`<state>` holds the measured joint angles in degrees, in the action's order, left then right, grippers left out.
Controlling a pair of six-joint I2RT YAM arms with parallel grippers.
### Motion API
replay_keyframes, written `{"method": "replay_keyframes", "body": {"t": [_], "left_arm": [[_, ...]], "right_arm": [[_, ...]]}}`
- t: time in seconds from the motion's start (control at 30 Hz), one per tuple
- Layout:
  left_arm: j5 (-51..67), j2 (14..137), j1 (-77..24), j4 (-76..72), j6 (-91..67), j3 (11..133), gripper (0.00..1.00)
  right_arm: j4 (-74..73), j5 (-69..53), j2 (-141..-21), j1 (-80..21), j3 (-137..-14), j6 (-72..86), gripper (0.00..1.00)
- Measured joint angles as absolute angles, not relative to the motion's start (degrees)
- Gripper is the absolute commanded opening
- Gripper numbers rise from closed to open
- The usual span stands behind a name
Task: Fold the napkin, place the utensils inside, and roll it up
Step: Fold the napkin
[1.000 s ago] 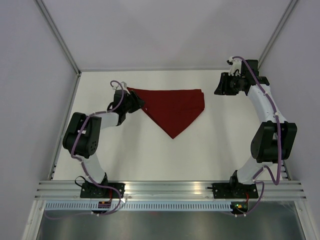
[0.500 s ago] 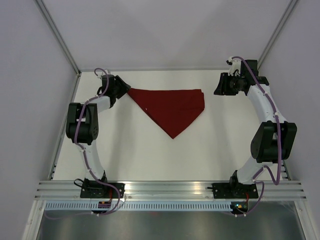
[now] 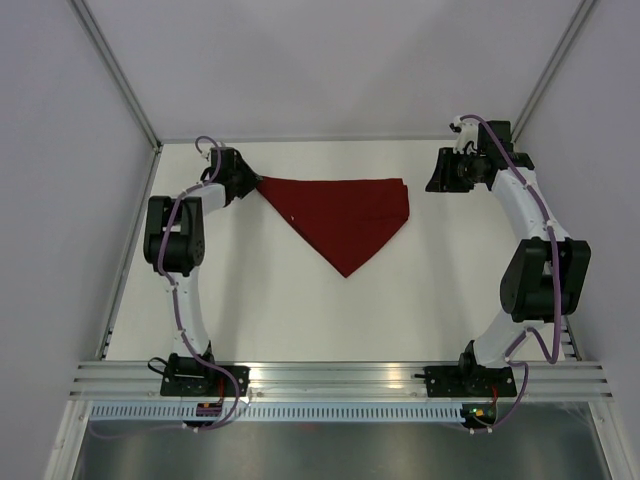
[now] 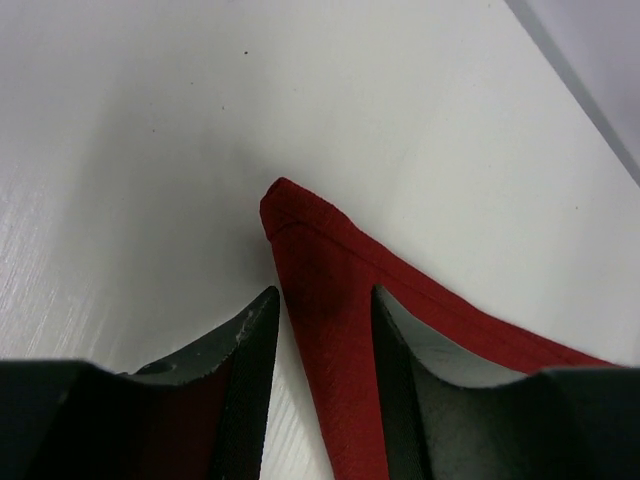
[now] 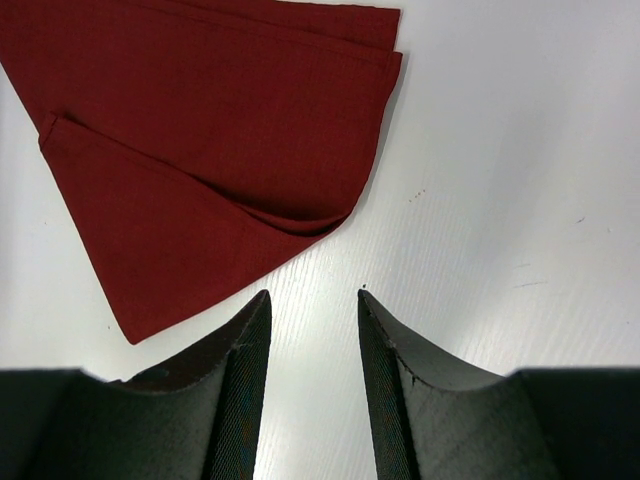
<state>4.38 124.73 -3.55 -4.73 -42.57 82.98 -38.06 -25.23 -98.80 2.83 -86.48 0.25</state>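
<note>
The maroon napkin (image 3: 345, 218) lies folded into a triangle on the white table, its long edge at the back and its point toward the near side. My left gripper (image 3: 243, 182) sits at the napkin's far-left corner. In the left wrist view the left gripper (image 4: 322, 292) is open, with the napkin's corner strip (image 4: 325, 245) lying between its fingers, not pinched. My right gripper (image 3: 438, 172) is open and empty, just right of the napkin's right corner. In the right wrist view the right gripper (image 5: 312, 295) hovers over bare table near the layered napkin (image 5: 210, 130). The knife is out of view.
The white table (image 3: 270, 300) is bounded by a metal frame rail (image 3: 135, 240) on the left and grey walls behind. Both arm bases sit at the near edge by the aluminium rail (image 3: 340, 375).
My left gripper has moved back and to the left, from beside the napkin's left edge to its far-left corner tip. The napkin and the right arm have barely moved.
</note>
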Motion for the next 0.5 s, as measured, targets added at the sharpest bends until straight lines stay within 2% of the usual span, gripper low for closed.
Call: {"method": "replay_keyframes", "body": {"t": [0.07, 0.1, 0.3, 0.37, 0.5], "left_arm": [[4.0, 125.5, -3.6, -4.0, -42.7, 84.1, 0.42], [3.9, 125.9, -3.6, -3.6, -42.7, 84.5, 0.33], [3.0, 127.0, -3.5, -1.9, -43.2, 85.6, 0.08], [2.9, 127.0, -3.5, -1.6, -43.2, 85.6, 0.03], [2.9, 126.9, -3.4, -1.5, -43.2, 85.5, 0.02]], "right_arm": [[-38.1, -25.2, -99.0, 2.8, -86.5, 0.3, 0.46], [-38.1, -25.2, -99.0, 2.8, -86.5, 0.3, 0.45], [-38.1, -25.2, -99.4, 2.7, -86.5, 0.3, 0.45], [-38.2, -25.2, -99.4, 2.7, -86.5, 0.3, 0.45], [-38.2, -25.2, -99.4, 2.4, -86.5, 0.3, 0.45]]}}
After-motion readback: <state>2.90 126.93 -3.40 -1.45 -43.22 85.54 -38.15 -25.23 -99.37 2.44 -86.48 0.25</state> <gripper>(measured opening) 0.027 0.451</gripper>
